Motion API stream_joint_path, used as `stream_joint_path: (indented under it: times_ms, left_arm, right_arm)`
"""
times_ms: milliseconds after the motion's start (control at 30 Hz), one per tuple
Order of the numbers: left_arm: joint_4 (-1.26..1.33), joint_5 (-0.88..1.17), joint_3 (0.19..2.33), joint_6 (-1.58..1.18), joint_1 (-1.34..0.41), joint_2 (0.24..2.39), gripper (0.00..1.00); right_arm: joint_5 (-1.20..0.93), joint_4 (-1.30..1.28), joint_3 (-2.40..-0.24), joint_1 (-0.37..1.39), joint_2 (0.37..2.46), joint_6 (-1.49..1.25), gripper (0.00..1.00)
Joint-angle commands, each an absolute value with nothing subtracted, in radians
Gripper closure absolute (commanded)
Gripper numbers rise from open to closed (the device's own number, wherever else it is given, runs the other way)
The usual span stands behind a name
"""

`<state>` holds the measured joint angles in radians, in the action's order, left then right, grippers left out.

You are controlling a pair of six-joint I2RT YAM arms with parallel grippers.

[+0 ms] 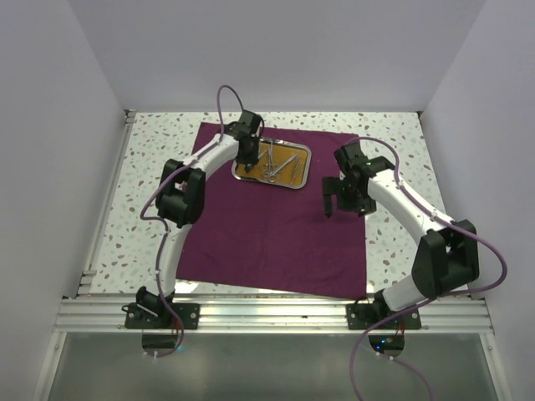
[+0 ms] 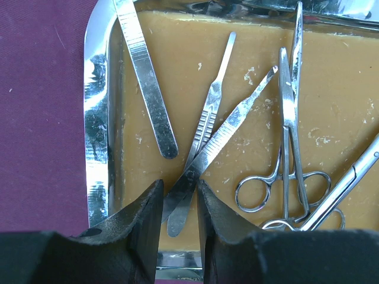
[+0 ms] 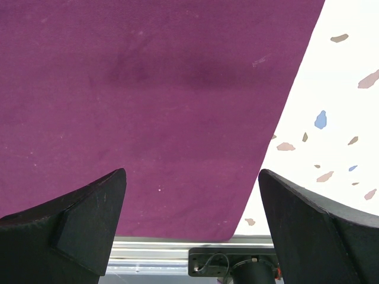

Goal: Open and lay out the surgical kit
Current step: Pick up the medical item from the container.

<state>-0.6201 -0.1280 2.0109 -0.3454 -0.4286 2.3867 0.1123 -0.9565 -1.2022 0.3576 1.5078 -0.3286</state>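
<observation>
On worktop [image 1: 393, 142]: maroon cloth [image 1: 276, 242] opened out flat, roughly square, near edge close to alu rail [image 1: 276, 311] where both arm bases are bolted. At cloth's far edge, about ctr, sits steel tray [image 1: 306, 167], long side across, w/ amber-brown lining [image 2: 177, 59] inside.

Tray contents (L wrist view):
- scalpel handle along L end, slightly tilted, one end up at far rim
- crossed scalpel handles [image 2: 198, 157] just beside it, fanning apart toward far side
- ring-handled forceps [image 2: 289, 130] to R of those, rings toward camera
- one more ring-handled instr. [image 2: 355, 174] at R edge of view, lying diagonal, partly cut off; type n/d

All lie on the lining, inside tray.

L pincer [image 2: 179, 189]: down over tray's L end, jaws narrowed to a slim gap w/ near ends of the crossed scalpel handles in it. Handles fill the gap and both fingers [image 2: 142, 231] look to be touching metal, but not yet closed on them. Handles appear flat on lining as far as I can tell.

R pincer [image 3: 192, 177]: jaws wide apart, nothing between them. Hovers over R part of cloth, near its R edge, well apart from tray. Its wrist view shows bare cloth below, speckled worktop to R, rail at bottom.
</observation>
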Motion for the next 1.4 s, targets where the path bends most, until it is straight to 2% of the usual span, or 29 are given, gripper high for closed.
stream_joint_path:
  times_ms: [0, 333, 433, 600, 633, 733, 800, 833, 1033, 1200, 1367]
  left_arm:
    - [-0.615, -0.135, 2.006, -0.325, -0.423, 2.416, 0.67]
    - [-0.684, -0.163, 2.023, -0.314, -0.422, 2.500, 0.73]
    - [-0.652, -0.187, 1.971, -0.302, -0.422, 2.467, 0.74]
    - [-0.637, -0.213, 1.989, -0.268, -0.419, 2.463, 0.63]
    - [-0.647, -0.210, 2.021, -0.268, -0.413, 2.474, 0.56]
    - [-0.684, -0.173, 2.066, -0.279, -0.396, 2.520, 0.47]
    - [-0.709, -0.161, 2.085, -0.282, -0.394, 2.551, 0.53]
    - [-0.712, -0.161, 2.086, -0.281, -0.396, 2.557, 0.64]
    - [-0.692, -0.155, 2.045, -0.284, -0.393, 2.546, 0.84]
    - [-0.693, -0.156, 2.055, -0.279, -0.391, 2.528, 0.92]
    - [-0.712, -0.163, 2.098, -0.279, -0.387, 2.500, 0.95]
  right_arm:
    - [0.107, -0.951, -1.220, 0.353, 1.520, -0.324, 0.03]
    - [0.118, -0.962, -1.229, 0.351, 1.529, -0.318, 0.03]
    - [0.115, -0.960, -1.226, 0.351, 1.532, -0.318, 0.03]
    - [0.098, -0.957, -1.229, 0.353, 1.549, -0.322, 0.03]
    - [0.095, -0.956, -1.232, 0.353, 1.552, -0.322, 0.03]
    - [0.097, -0.960, -1.244, 0.351, 1.557, -0.322, 0.03]
    - [0.103, -0.965, -1.252, 0.353, 1.563, -0.319, 0.03]
    - [0.103, -0.966, -1.252, 0.351, 1.562, -0.318, 0.03]
    - [0.103, -0.962, -1.247, 0.353, 1.569, -0.321, 0.03]
    - [0.095, -0.953, -1.243, 0.353, 1.575, -0.328, 0.03]
    - [0.091, -0.948, -1.239, 0.351, 1.574, -0.331, 0.03]
